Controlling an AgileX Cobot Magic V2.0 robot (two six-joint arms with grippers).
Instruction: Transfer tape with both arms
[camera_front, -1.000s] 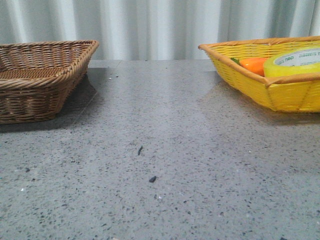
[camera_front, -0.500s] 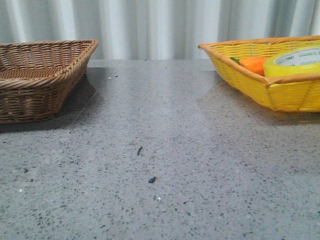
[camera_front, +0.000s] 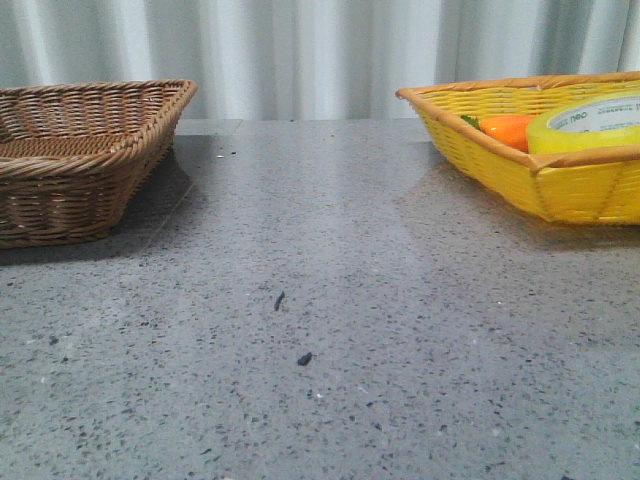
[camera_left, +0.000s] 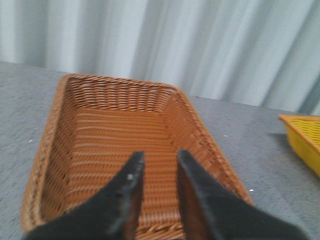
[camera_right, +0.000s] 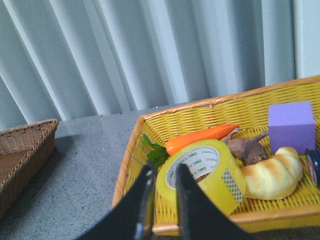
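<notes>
The tape (camera_right: 201, 173) is lying in the yellow basket (camera_right: 210, 107) at the table's far right edge, touching the carrot (camera_right: 200, 139) and just beside a bread roll (camera_right: 272, 173). The right gripper (camera_right: 162, 172) is hovering at the basket's near rim, fingers slightly apart and holding nothing. The left gripper (camera_left: 156, 162) is hanging over the brown basket (camera_left: 102, 95) at the far left, likewise slightly apart.

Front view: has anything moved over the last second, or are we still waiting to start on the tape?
Nothing visibly changed. The tape still lies in the yellow basket beside the carrot, the brown basket sits where it was, and no arm has come into the front view.
</notes>
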